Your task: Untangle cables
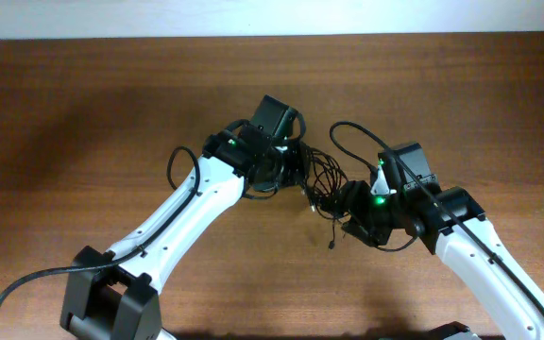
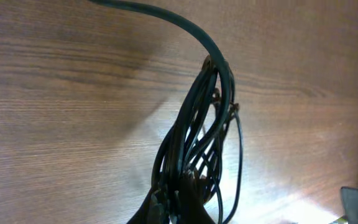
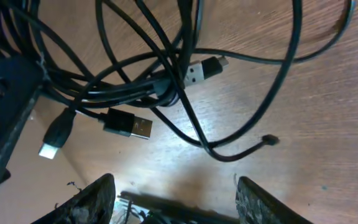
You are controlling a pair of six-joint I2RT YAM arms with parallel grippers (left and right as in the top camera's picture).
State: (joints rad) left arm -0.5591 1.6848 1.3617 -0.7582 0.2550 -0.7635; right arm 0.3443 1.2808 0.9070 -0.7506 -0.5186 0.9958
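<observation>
Overhead: both arms meet mid-table. The cables sit as one tangled clump between the left gripper and the right gripper. The right arm's own cable arcs out toward the far side above it, and one loose end of the clump trails toward the near edge. Can't tell either jaw state from up here, too dark and cluttered.

Left wrist: the left gripper is clamped on a thick bunch of cables. The strands converge at the bottom edge between its dark fingers. The bundle runs up and away, slack and lifted off the wood, with its shadow to the left. One thicker strand bends off to the upper left.

Right wrist: the right gripper is spread wide with nothing between its fingers, and it sits just short of the tangle. Cables are criss-crossed over the wood ahead. Two USB-A plugs are visible, one near centre-left and one higher up. A white-tipped plug is at left and a small bare end at right. The dark block at the left edge touches the strands.
</observation>
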